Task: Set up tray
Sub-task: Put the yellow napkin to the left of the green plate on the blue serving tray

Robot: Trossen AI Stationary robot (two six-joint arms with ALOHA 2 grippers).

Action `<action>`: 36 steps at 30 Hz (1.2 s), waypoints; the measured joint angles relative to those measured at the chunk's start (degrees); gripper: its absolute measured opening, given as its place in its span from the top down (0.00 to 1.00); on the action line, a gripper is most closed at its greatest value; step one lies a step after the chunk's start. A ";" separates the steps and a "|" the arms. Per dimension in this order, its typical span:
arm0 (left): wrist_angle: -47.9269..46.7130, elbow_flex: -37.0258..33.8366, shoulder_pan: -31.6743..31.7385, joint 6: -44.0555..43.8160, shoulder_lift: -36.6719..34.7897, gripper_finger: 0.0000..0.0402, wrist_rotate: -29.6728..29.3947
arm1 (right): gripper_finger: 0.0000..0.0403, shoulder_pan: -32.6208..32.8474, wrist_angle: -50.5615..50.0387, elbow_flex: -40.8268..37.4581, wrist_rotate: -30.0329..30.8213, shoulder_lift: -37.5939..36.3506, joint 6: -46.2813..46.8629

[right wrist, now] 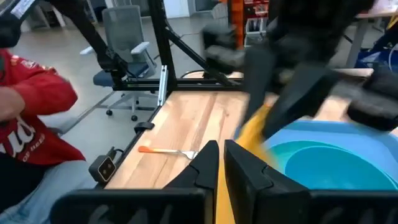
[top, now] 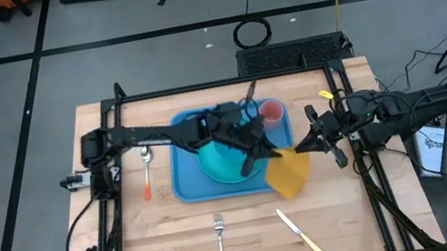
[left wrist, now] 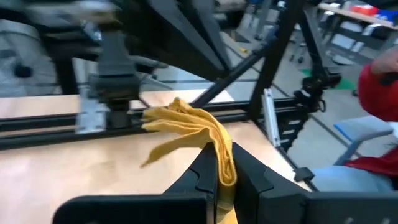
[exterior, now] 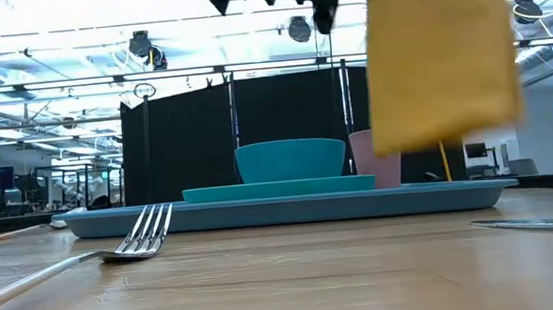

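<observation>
Both grippers pinch one yellow cloth [top: 288, 172] above the bench [top: 178, 235]: the left gripper [top: 255, 162] is closed on its corner over the tray's right edge, the right gripper [top: 303, 145] closed on it just beyond. Light-blue, the tray [top: 189, 182] lies mid-bench, nearer the far edge, carrying a teal plate [top: 224, 168], teal bowl [exterior: 290, 160] and pink cup [top: 271, 113].

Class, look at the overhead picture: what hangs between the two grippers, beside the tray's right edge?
A yellow cloth. The left gripper and the right gripper each pinch it, above the tray; the high view shows it.
</observation>
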 joint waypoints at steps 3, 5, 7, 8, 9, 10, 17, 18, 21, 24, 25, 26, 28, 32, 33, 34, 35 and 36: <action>-4.12 0.04 0.28 0.44 -2.28 0.95 -2.22 | 0.96 0.00 -0.18 0.00 -0.02 0.02 -0.21; -7.62 0.04 0.05 0.90 -3.62 0.95 -3.26 | 0.96 0.00 -0.42 -0.04 -0.03 0.07 -0.67; -9.92 0.00 -0.40 1.71 -4.91 0.95 -5.25 | 0.97 0.00 -0.41 -0.04 -0.09 0.09 -1.21; -11.33 0.00 -0.57 1.87 -5.84 0.95 -6.55 | 0.97 0.00 -0.40 -0.04 -0.09 0.09 -1.56; -12.26 0.00 -0.62 1.98 -6.50 0.95 -7.34 | 0.97 0.00 -0.42 -0.04 -0.11 0.09 -1.76; -12.75 0.11 -0.62 2.28 -7.05 0.95 -8.03 | 0.97 0.00 -0.44 -0.04 -0.13 0.09 -1.82; -17.58 0.07 -1.79 2.69 -10.90 0.95 -15.18 | 0.97 0.00 -1.42 -0.11 -0.15 0.13 -1.86; -18.16 0.08 -1.96 2.71 -11.68 0.95 -16.57 | 0.97 0.00 -1.65 -0.11 -0.17 0.14 -1.86; -21.70 0.09 -2.28 2.12 -13.31 0.95 -19.82 | 0.97 0.00 -1.95 -0.11 -0.18 0.15 -1.86; -24.67 -0.15 -2.89 1.84 -14.62 0.95 -23.31 | 0.97 0.00 -2.29 -0.11 -0.18 0.15 -1.92; -24.39 -0.22 -3.30 1.45 -15.01 0.95 -24.28 | 0.97 0.00 -2.44 -0.11 -0.18 0.19 -2.23; -24.79 -0.58 -3.77 1.42 -15.87 0.95 -25.67 | 0.97 0.00 -2.88 -0.12 -0.18 0.22 -2.82; -25.76 -1.60 -4.49 0.37 -17.19 0.95 -29.00 | 0.97 0.00 -2.97 -0.15 -0.18 0.51 -3.63; -24.58 -6.09 -4.78 -1.22 -20.72 0.95 -31.54 | 0.97 0.00 -3.12 -0.18 -0.18 1.17 -4.48; -22.50 -7.94 -4.88 -1.57 -21.92 0.95 -31.70 | 0.97 0.00 -3.52 -0.19 -0.18 1.27 -4.62; -21.49 -10.15 -4.90 -1.56 -23.57 0.95 -31.56 | 0.97 0.02 -4.03 -0.20 -0.18 1.53 -4.66; -21.16 -12.51 -4.94 -1.80 -25.24 0.95 -31.25 | 0.97 0.00 -3.94 -0.20 -0.18 1.86 -4.65; -18.99 -14.93 -5.01 -2.34 -26.81 0.95 -31.29 | 0.97 0.00 -3.93 -0.17 -0.18 1.96 -4.65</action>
